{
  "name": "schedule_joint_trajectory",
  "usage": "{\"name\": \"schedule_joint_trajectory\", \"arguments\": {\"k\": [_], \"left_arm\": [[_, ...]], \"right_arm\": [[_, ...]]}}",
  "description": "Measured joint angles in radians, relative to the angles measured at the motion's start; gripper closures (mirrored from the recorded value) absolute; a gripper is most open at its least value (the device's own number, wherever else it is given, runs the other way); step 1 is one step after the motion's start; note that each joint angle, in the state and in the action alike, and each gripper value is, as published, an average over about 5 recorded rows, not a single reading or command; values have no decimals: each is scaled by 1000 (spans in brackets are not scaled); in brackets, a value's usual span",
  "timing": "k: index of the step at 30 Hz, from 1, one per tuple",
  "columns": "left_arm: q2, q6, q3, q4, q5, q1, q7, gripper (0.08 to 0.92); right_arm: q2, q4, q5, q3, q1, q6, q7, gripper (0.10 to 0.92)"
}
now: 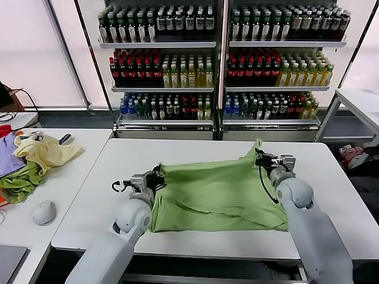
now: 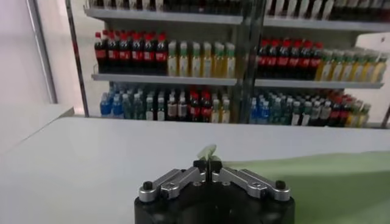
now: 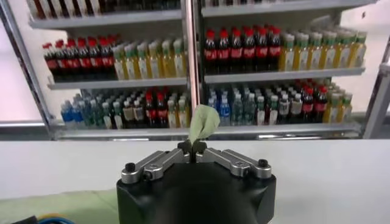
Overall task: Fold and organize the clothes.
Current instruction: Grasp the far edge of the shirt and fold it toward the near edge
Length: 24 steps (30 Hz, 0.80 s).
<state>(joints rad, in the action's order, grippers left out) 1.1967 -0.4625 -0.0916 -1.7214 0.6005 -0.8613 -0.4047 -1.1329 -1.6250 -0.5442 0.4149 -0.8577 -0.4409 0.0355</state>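
Both arms reach over the white surface (image 1: 195, 151), left tool (image 1: 157, 176) and right tool (image 1: 259, 156) each pinched shut on the sage-green shirt (image 1: 216, 192)'s corners; they should travel level and together, fabric taut.

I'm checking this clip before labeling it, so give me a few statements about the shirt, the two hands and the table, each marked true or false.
1. The left hand is shut on the sage-green shirt. True.
2. The right hand hangs open above the shirt. False: it is shut on a pinch of the shirt's fabric, which sticks up between its fingers in the right wrist view.
3. The shirt is already folded into a small square. False: it lies spread wide across the white table, with both far corners lifted.
4. A pale yellow garment lies on the side table to the robot's left. True.
5. The shelves behind the table hold books. False: they hold bottles.
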Motion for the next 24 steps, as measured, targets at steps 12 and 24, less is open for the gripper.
{"name": "schedule_joint_trajectory", "arguments": {"k": [12, 24], "left_arm": [[-67, -41, -12, -141, -36, -159, 23, 906], [-61, -63, -23, -199, -173, -252, 31, 666]], "right_arm": [[-16, -209, 33, 126, -274, -50, 39, 901], [-49, -291, 92, 152, -395, -43, 39, 626]]}}
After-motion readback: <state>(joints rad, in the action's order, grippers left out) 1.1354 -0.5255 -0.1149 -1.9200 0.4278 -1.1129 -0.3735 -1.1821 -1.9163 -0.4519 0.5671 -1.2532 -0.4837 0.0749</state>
